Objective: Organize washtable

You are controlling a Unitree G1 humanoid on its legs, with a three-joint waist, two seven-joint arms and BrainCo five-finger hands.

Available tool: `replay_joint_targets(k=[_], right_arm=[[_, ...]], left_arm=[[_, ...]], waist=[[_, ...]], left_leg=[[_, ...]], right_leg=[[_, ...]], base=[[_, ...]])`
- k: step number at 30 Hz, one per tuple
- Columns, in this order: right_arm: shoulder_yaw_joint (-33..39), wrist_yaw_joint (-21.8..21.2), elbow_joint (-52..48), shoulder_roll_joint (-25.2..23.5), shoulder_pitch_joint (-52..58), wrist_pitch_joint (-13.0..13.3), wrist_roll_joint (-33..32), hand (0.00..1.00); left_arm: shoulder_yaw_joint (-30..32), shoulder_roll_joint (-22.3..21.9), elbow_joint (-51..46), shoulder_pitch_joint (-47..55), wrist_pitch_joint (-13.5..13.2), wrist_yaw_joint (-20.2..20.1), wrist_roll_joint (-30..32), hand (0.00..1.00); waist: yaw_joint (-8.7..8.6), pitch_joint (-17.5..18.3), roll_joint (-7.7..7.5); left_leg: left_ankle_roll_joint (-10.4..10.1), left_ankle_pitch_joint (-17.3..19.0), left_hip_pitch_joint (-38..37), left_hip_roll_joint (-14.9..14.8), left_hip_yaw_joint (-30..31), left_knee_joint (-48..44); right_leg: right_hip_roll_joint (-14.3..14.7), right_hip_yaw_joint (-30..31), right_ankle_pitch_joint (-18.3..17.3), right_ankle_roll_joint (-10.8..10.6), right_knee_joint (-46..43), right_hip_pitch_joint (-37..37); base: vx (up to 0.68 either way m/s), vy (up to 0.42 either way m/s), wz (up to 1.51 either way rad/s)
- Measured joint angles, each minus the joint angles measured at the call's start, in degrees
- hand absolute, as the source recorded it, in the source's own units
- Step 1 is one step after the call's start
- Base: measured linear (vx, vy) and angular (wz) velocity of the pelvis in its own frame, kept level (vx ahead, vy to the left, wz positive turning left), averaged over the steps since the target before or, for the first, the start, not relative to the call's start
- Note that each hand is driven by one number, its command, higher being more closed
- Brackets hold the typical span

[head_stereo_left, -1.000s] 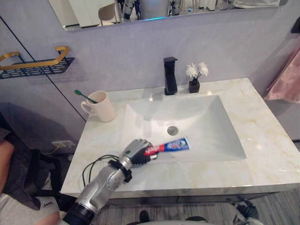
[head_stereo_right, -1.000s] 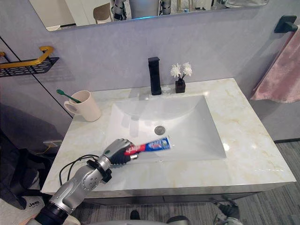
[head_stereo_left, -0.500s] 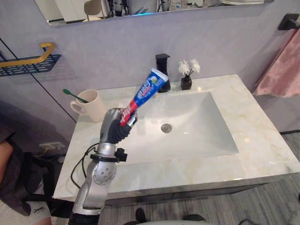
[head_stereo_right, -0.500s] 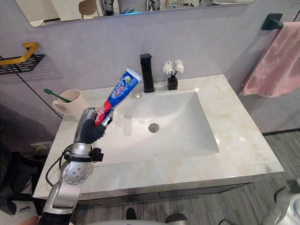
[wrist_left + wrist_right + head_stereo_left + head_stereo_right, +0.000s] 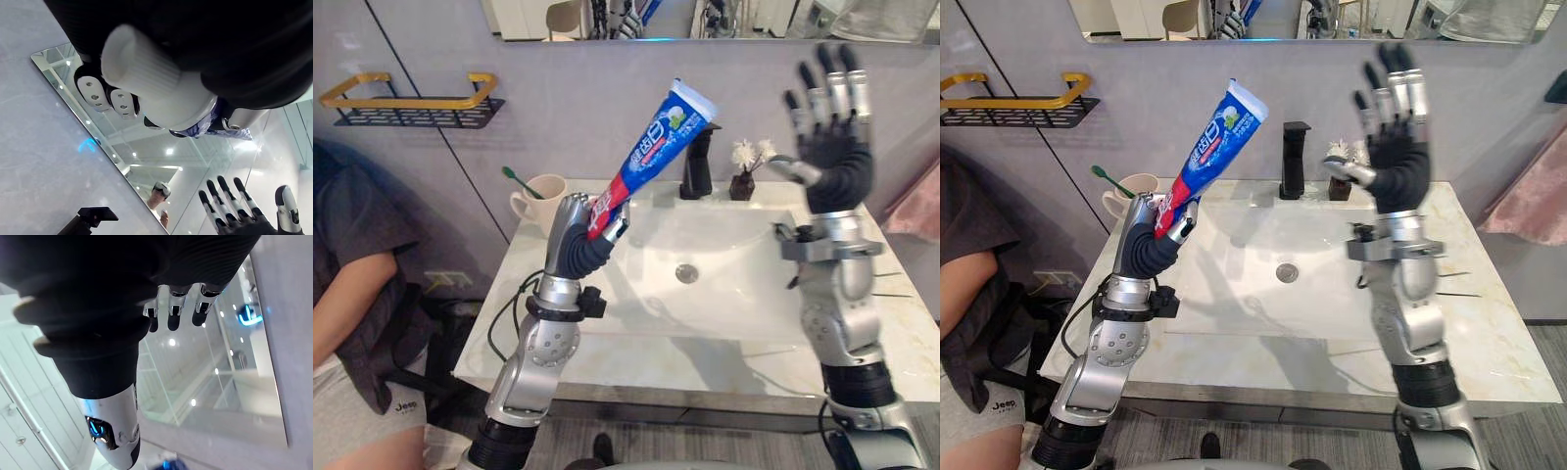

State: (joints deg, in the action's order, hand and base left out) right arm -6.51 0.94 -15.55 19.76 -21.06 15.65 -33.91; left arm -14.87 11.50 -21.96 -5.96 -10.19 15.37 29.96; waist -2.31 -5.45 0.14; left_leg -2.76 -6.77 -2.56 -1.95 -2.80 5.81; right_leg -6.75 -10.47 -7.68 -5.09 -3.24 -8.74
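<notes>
Basin open; faucet, flower vase crowd rear edge; mug rear-left.

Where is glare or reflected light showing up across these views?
Left wrist view: the mirror reflects small ceiling-light spots and a blue glow, past the toothpaste tube gripped in the left hand. Right wrist view: similar bright spots and blue light in the mirror beyond the open right hand. Left eye view: a thin blue glint at the mirror's lower edge.
</notes>
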Motion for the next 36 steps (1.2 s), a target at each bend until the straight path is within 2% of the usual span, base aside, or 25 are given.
replay_joint_targets(k=[5,7,21,22,28,36], right_arm=[[-7.55,0.07,2.25,-7.33,-0.08,-0.88,-2.17,0.00],[-8.67,0.13,3.52,-8.57,-0.19,-0.94,-2.63,0.00],[-14.77,-0.52,8.23,-12.23,-0.26,-2.20,-11.98,0.00],[-15.15,-0.90,8.92,-12.55,-0.26,-2.49,-13.12,1.00],[-16.62,-3.63,12.01,-12.43,-0.25,-3.54,-19.66,1.00],[-17.12,-6.22,12.56,-9.59,-0.25,-4.87,-20.10,1.00]], left_arm=[[-4.81,-0.72,2.37,-0.64,0.95,1.01,0.18,1.00],[-5.11,-1.04,3.47,-0.76,1.09,1.08,0.23,1.00],[-7.78,-1.34,5.38,-2.42,2.36,2.15,0.63,1.00],[-7.86,-1.40,6.28,-2.42,2.45,2.21,0.65,1.00],[-8.65,-1.27,8.38,-2.42,3.47,1.94,1.06,1.00],[-9.77,0.21,9.68,-2.41,3.44,-0.63,1.06,1.00]], waist=[[0.00,0.02,0.05],[0.02,0.02,0.05],[0.05,0.18,0.10],[0.05,0.23,0.10],[0.02,0.94,0.08],[0.03,1.52,0.10]], left_leg=[[0.01,-0.87,0.26,0.13,1.12,0.17],[-0.01,-1.04,0.37,0.04,1.20,0.18],[0.26,-2.40,2.19,-0.08,1.82,0.19],[0.26,-2.41,2.23,-0.09,1.82,0.18],[0.27,-2.42,2.39,-0.08,1.82,0.18],[0.23,-2.45,2.46,-0.11,1.73,0.18]], right_leg=[[0.02,-0.55,-0.01,0.00,-0.71,0.17],[0.18,-0.65,-0.01,0.01,-0.73,0.39],[0.55,-1.23,2.15,0.16,1.27,1.08],[0.56,-1.23,2.23,0.18,1.36,1.08],[0.57,-1.23,2.24,0.20,1.42,1.18],[0.59,-1.11,2.27,0.24,1.41,1.31]], base=[[-0.06,-0.006,0.09],[-0.09,-0.003,0.02],[-0.03,0.002,0.02],[0.00,0.000,0.00],[0.00,0.000,0.00],[0.00,0.000,0.00]])
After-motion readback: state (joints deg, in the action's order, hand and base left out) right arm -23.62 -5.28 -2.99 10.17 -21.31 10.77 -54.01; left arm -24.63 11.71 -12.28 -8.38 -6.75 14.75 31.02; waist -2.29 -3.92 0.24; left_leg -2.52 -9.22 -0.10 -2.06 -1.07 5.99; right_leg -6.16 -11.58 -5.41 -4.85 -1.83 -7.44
